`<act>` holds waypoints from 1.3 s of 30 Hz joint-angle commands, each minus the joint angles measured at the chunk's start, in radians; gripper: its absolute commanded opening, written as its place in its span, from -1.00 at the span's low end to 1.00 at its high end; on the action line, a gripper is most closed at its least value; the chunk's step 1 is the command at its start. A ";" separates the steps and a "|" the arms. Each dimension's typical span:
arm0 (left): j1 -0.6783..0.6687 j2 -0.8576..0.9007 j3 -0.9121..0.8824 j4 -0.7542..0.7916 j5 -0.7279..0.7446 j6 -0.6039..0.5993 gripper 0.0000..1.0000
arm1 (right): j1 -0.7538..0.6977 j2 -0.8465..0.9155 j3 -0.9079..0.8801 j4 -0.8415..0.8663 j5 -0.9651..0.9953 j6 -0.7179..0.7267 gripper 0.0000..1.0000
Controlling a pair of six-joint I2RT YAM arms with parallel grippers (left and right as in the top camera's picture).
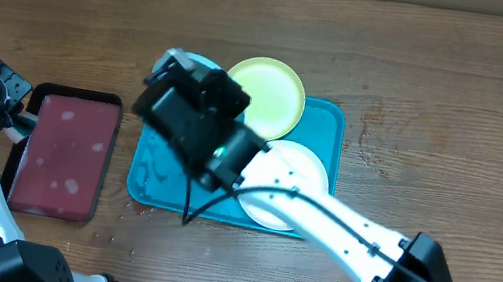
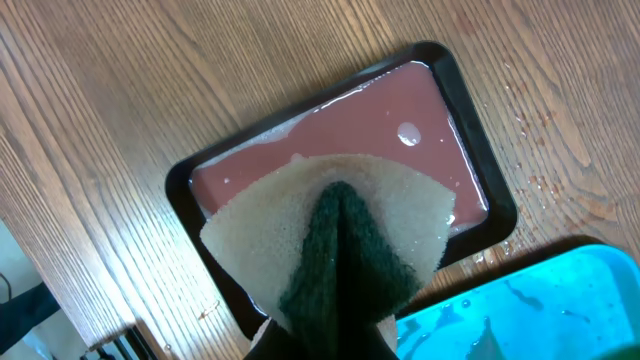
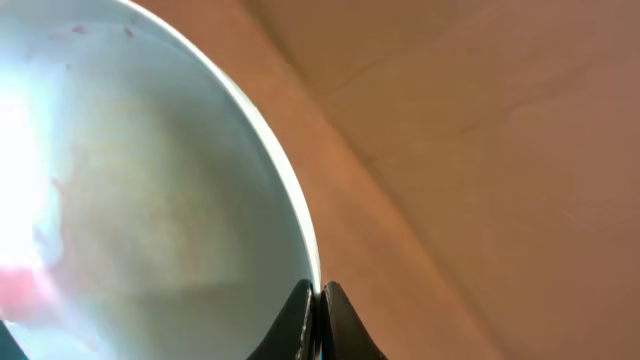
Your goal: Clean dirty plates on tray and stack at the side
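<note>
Soft, even light from above; the right gripper (image 1: 174, 66) looks blurred overhead, and glare whitens the close-up blue plate (image 3: 150, 200).

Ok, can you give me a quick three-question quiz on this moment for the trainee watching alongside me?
1. True or false: the right gripper is shut on the rim of the light blue plate.
2. What does the left gripper hold above the black tray? A) a brush B) a sponge C) nothing
3. Fill in: two plates lie free on the blue tray; one is the white plate, the other is ___ in colour.

Key: 1 true. 2 B. 3 yellow-green, the yellow-green plate.
</note>
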 commanded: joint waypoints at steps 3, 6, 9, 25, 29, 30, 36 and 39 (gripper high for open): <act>0.004 0.007 -0.003 0.000 0.005 -0.013 -0.91 | -0.235 -0.030 0.025 -0.059 -0.769 0.306 -0.93; 0.004 0.007 -0.003 0.000 0.005 -0.013 -0.91 | -0.427 -0.030 0.025 -0.087 -1.358 0.333 -0.93; 0.003 0.007 -0.003 0.000 0.005 -0.012 -0.92 | -0.626 -0.027 0.024 -0.118 -1.834 0.333 -0.93; 0.002 0.007 -0.003 0.000 0.013 -0.013 -0.92 | -1.207 -0.026 -0.087 -0.352 -1.082 0.363 -0.93; 0.002 0.007 -0.003 0.000 0.012 -0.013 -0.92 | -1.262 -0.026 -0.157 -0.283 -0.974 0.397 -0.93; 0.002 0.007 -0.003 0.001 0.012 -0.013 -0.92 | -1.275 -0.026 -0.175 -0.259 -0.974 0.397 -0.93; 0.002 0.007 -0.003 0.000 0.038 -0.012 -0.91 | -1.313 -0.026 -0.275 -0.156 -0.978 0.397 -0.93; 0.002 0.007 -0.003 0.008 0.042 -0.012 -0.92 | -1.308 -0.026 -0.311 -0.140 -0.978 0.397 -0.93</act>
